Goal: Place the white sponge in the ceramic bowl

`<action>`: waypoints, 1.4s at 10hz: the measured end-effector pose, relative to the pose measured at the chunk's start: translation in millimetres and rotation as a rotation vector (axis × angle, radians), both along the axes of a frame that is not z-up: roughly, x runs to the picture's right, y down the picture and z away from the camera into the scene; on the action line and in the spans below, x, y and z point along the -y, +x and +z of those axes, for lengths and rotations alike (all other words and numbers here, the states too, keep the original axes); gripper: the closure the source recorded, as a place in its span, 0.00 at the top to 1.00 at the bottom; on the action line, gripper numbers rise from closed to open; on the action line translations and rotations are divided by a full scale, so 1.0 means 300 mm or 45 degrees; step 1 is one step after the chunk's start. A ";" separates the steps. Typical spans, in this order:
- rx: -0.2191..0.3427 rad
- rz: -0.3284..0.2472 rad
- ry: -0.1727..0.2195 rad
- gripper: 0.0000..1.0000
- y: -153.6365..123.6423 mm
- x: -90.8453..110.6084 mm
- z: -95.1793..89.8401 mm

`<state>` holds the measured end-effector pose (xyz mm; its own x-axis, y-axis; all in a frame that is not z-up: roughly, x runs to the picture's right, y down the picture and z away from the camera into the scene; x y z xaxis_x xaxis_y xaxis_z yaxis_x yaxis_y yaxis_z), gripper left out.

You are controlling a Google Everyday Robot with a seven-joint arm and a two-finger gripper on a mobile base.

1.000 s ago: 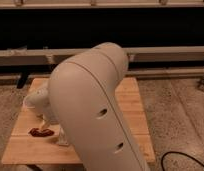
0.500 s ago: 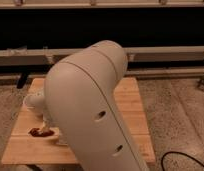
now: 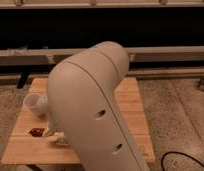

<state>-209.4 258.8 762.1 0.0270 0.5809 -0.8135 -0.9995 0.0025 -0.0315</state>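
Observation:
My arm's large pale shell (image 3: 92,110) fills the middle of the view and covers most of the wooden table (image 3: 130,105). My gripper is almost wholly hidden behind it; small pale parts (image 3: 58,139) stick out at the arm's lower left edge, low over the table's front left. The white sponge is hidden or out of view. The ceramic bowl does not show as a whole. A small red-brown thing (image 3: 36,132) lies at the front left of the table, and I cannot tell whether it is part of the bowl.
A white cup (image 3: 32,101) stands at the table's left edge, touching or just beside a pale part of the arm. A dark wall with a pale rail (image 3: 165,52) runs behind the table. A black cable (image 3: 182,159) lies on the speckled floor at the lower right.
The arm's shell looks nearly the same, its two holes sitting about where they were a second ago. The cup and the red-brown thing have not moved.

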 end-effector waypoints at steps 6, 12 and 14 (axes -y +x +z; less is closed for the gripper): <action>-0.031 -0.039 -0.082 1.00 0.027 -0.061 0.083; -0.030 -0.033 -0.086 0.46 0.055 -0.059 0.077; -0.026 -0.034 -0.078 0.28 0.073 -0.050 0.074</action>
<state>-187.6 273.7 784.3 0.0251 0.5292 -0.8481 -0.9995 0.0278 -0.0122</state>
